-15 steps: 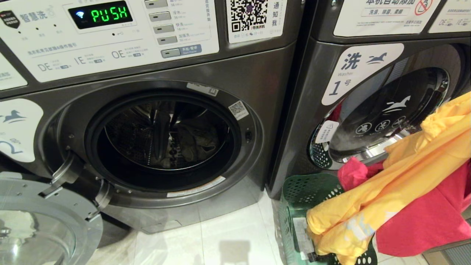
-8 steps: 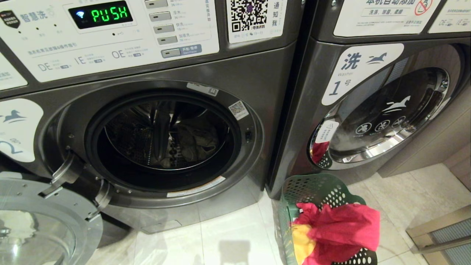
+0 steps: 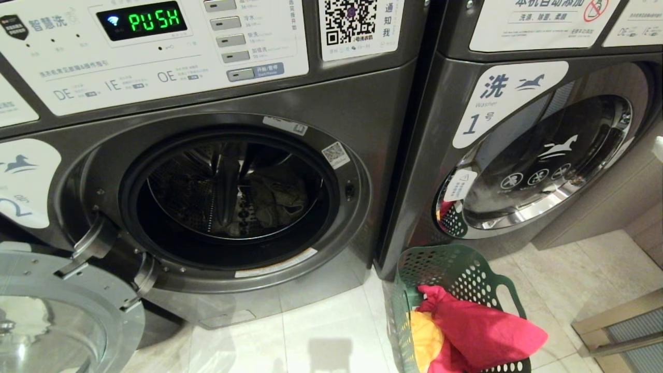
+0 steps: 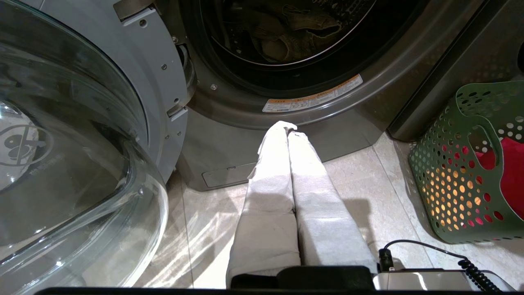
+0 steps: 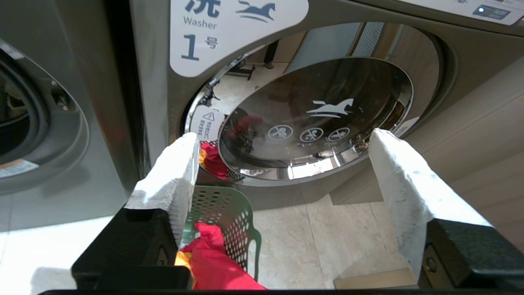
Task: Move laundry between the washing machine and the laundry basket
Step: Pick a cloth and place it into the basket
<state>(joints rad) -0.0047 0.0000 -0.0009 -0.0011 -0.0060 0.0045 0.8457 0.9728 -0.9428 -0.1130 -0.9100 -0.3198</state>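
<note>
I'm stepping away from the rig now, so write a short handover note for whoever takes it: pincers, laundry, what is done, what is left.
Left pincer: shut, empty, parked low in front of the washing machine, whose door stands open.
Right pincer: open, empty, above the laundry basket.
Laundry: the red-pink garment and the yellow garment lie in the basket, the red-pink one hanging over its rim.
Left: one grey-green garment in the drum, to be moved to the basket.

Self-service laundromat, numbered dark grey washers (image 3: 290, 155) side by side, QR-code payment sticker (image 3: 357, 26), tiled floor (image 3: 321, 336)
</note>
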